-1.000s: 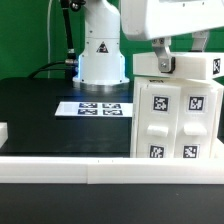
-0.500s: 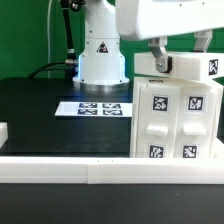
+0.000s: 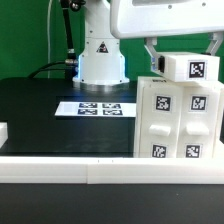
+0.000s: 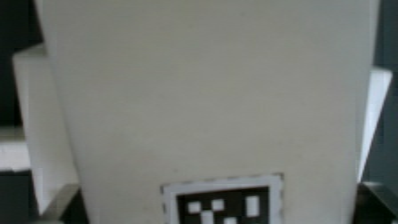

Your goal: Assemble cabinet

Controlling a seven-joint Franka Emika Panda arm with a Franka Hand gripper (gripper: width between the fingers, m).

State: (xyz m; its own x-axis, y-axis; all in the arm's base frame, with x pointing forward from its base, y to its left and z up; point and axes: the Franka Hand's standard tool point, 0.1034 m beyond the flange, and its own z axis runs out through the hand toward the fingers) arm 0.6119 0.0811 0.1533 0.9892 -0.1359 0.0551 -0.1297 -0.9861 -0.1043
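The cabinet (image 3: 178, 122), a large white box with several tagged panels on its face, stands at the exterior view's right. A small white tagged block (image 3: 188, 67) sits right at the cabinet's top edge; whether it rests on it I cannot tell. My gripper (image 3: 185, 52) comes down from above with a finger on each side of the block, shut on it. In the wrist view the block (image 4: 205, 95) fills the picture between the jaws, with one tag (image 4: 222, 203) showing. Only slivers of the fingers show there.
The marker board (image 3: 97, 107) lies flat on the black table, mid-scene. The robot's white base (image 3: 100, 55) stands behind it. A white rail (image 3: 90, 170) runs along the front edge. A small white piece (image 3: 3, 130) sits at the exterior view's far left.
My gripper and the white tagged block have turned. The cabinet has shifted slightly toward the exterior view's right.
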